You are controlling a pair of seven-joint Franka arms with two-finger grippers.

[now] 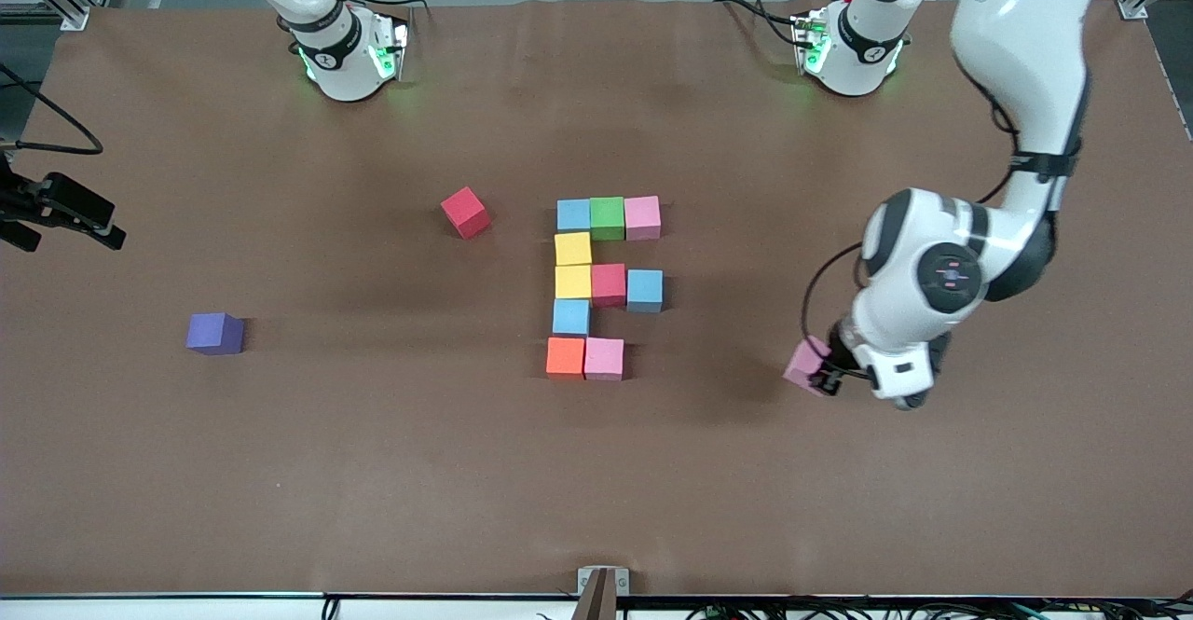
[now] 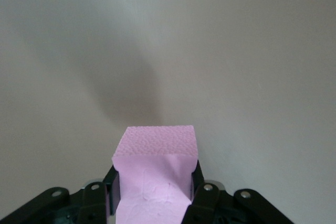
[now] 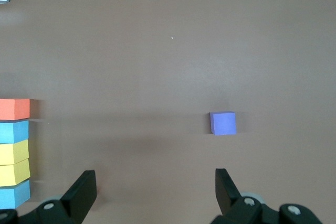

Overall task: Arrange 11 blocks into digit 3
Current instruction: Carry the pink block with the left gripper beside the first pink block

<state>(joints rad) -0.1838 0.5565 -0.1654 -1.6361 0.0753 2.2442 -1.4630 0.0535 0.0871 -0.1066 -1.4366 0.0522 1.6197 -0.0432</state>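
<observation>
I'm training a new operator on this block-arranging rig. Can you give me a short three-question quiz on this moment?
1. True or false: the left gripper is shut on a pink block.
2. Which loose block lies nearest the right arm's end of the table? A) the red block B) the purple block C) a yellow one
3. Fill in: the row of the figure nearest the front camera holds an orange block and a ____ one.

Key:
1. True; the right gripper is open over bare table.
2. B
3. pink
</observation>
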